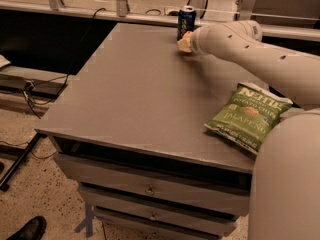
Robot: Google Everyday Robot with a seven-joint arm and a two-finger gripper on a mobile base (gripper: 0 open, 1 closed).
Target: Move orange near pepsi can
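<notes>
The worktop (130, 84) is a flat grey surface on a cabinet with stacked drawers (150, 190) below its front edge. The pepsi can (186, 20) stands upright at the far edge of the worktop, right of centre, with its silver top visible. The arm (245, 46), a pale tube with small round holes, enters from the right and reaches across the far right part of the worktop toward the can. The gripper (184, 44) is at the end of the arm, low over the worktop, just in front of the pepsi can and close to its base. The orange (187, 34) shows only as a small orange-toned patch at the upper side of the gripper, between the gripper and the lower part of the can; the rest of the fruit is hidden. It cannot be told whether the gripper is clenched on the orange or released, nor whether the orange rests on the worktop. It also cannot be told whether the orange touches the can. A green chip bag (248, 115) lies flat near the right front corner of the worktop, well apart from the can and the gripper, with its lower end short of the edge. The robot's pale body (290, 184) fills the lower right corner. On the speckled floor to the left lie dark cables (35, 86), and a black shoe (29, 229) shows at the bottom left
</notes>
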